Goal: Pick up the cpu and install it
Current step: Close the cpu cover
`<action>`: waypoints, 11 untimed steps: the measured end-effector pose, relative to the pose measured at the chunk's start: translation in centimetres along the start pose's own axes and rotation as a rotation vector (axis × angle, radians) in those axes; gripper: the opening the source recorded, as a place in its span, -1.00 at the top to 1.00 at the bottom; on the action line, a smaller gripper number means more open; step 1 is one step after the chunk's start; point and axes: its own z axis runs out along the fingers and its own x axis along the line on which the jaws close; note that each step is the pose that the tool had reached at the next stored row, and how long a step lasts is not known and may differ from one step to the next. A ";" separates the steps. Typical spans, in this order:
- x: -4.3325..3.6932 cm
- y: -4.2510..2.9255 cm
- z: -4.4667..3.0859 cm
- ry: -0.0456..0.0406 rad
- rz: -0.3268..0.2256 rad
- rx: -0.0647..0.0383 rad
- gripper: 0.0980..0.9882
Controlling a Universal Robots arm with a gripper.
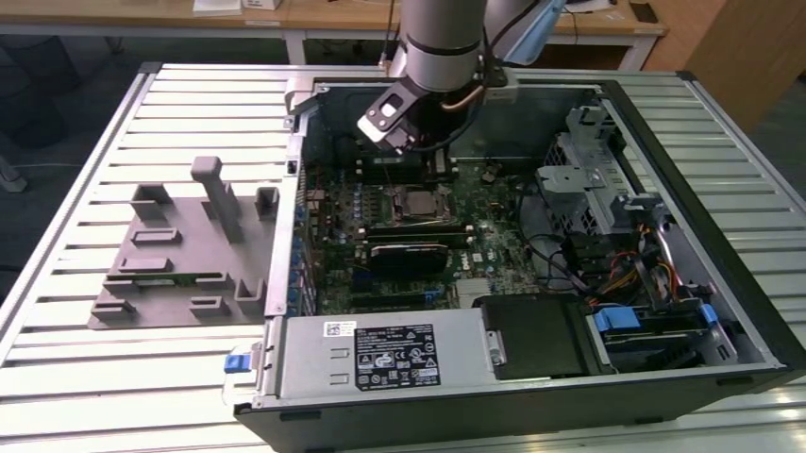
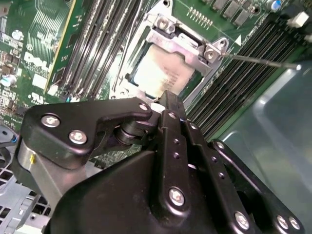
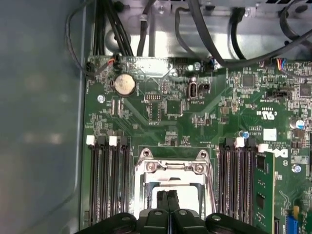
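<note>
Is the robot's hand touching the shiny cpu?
Cannot tell. In the second wrist view the hand covers one edge of the cpu, hiding any gap.

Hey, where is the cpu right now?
The cpu lies flat in the metal-framed socket on the green board, between the two banks of memory slots, right under the hand in both wrist views.

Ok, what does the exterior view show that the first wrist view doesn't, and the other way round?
Exterior view's own: the arm, case, power supply, grey fixture, table. First wrist view's own: coin battery, cables, the gripper close up. Shared: motherboard, and the cpu in the socket.
</note>
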 end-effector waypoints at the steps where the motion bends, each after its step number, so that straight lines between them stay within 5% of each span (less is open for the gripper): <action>1: -0.03 -0.15 0.04 0.0001 0.000 0.000 0.98; 11: -0.58 -1.46 0.28 -0.0002 0.000 0.000 0.98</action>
